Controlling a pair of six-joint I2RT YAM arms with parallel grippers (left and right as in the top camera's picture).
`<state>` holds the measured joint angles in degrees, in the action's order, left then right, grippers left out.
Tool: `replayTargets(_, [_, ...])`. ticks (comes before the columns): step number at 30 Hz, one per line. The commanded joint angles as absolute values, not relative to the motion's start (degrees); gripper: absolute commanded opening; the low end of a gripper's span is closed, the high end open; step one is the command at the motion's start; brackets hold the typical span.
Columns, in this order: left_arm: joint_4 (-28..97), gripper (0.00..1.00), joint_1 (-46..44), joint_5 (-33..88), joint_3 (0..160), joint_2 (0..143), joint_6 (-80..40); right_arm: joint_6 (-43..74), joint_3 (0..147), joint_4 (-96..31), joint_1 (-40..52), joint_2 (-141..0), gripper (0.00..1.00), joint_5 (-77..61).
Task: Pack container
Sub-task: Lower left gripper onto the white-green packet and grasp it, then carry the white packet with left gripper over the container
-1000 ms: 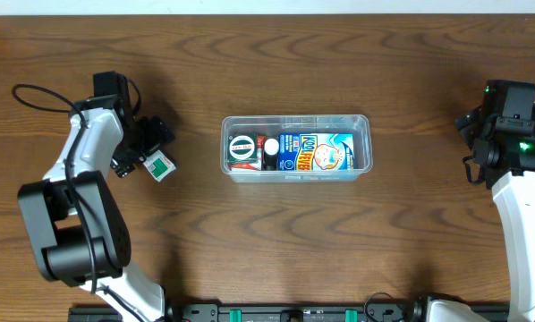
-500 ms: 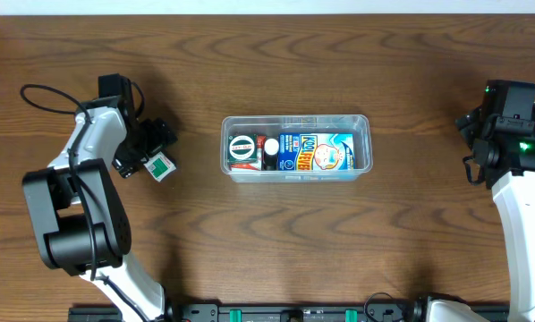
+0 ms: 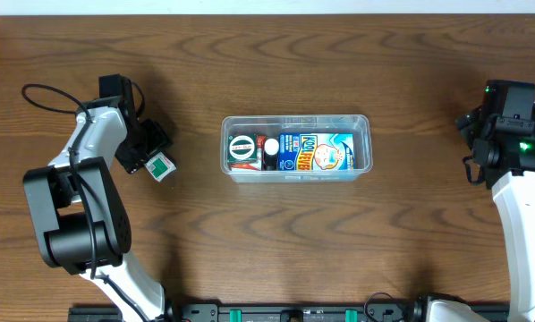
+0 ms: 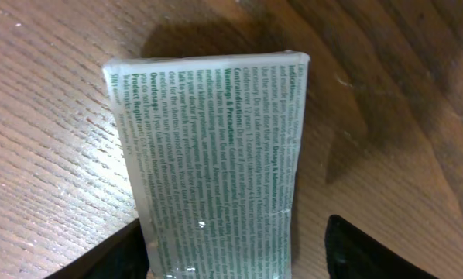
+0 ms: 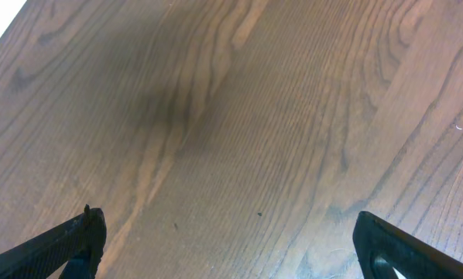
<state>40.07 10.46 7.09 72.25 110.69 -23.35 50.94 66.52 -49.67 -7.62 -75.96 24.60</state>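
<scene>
The container (image 3: 296, 118) is a clear shallow tub at the table's middle. It holds a blue-and-white carton (image 3: 317, 152) and a round-topped item (image 3: 242, 148). A small green-and-white packet (image 3: 161, 165) lies on the wood to its left. In the left wrist view the packet (image 4: 216, 155) shows its printed back. My left gripper (image 4: 235, 256) straddles its near end, one finger touching it and the other a gap away. In the overhead view my left gripper (image 3: 148, 152) sits right at the packet. My right gripper (image 5: 231, 240) is wide open over bare wood at the far right (image 3: 484, 134).
A black cable (image 3: 44, 94) loops off the left arm near the table's left side. Brown wood surrounds the container on all sides.
My left arm has shifted slightly at the packet. The packet stays in place on the wood. The right arm has not moved.
</scene>
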Motion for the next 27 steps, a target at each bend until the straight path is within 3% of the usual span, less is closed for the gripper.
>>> replayTargets(1, [40.21,0.69,10.59,6.92,72.34,111.55,-22.94,51.81,66.67,-49.71,-7.92,-75.77,0.99,25.19])
replayTargets(12, [40.18,0.68,10.59,6.87,71.16,111.57,-22.94,51.81,66.67,-49.71,-7.92,-75.77,0.99,25.19])
replayTargets(18, [40.62,0.53,10.59,6.87,71.16,111.57,-22.92,51.81,66.67,-49.71,-7.92,-75.77,0.99,25.19])
replayTargets(27, [42.52,0.52,10.59,6.92,71.42,111.20,-22.92,51.81,66.67,-49.71,-7.92,-75.77,0.99,25.19])
